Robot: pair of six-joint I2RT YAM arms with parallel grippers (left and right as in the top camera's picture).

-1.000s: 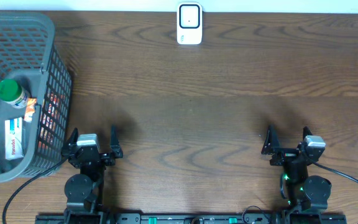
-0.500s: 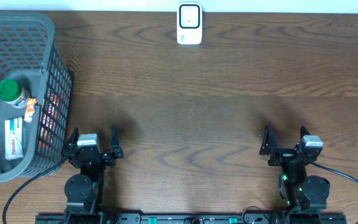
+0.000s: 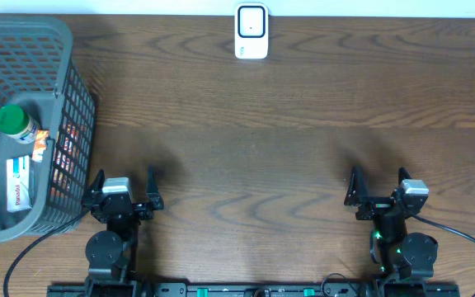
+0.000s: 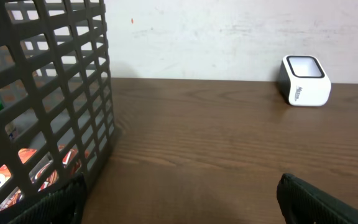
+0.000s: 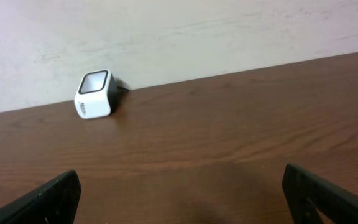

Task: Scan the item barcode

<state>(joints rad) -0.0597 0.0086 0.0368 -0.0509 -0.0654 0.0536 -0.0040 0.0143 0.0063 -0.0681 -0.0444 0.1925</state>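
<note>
"Two arms were held raised at the near edge of the table (image 3: 287, 140), both empty-handed. The left gripper (image 3: 124, 185) was spread wide, just beside the grey basket (image 3: 77, 124)."

"And the right gripper (image 3: 378, 186)?"

"Spread wide as well, over bare wood, well apart from everything else."

"Where were the items?"

"All down inside the basket, at the left end of the table. A green-capped bottle (image 3: 11, 120) stood in there. A white medicine box (image 3: 19, 183) lay flat, nearer the arms. An orange packet (image 3: 41, 142) sat between them, close to the mesh wall. Whether any barcode faced up, I could not tell."

"And the scanner?"

"The white scanner (image 3: 251, 31) stood at the far edge of the table, by the wall, roughly central, with its window tilted upward. It was well apart from both grippers and from the basket."
</note>
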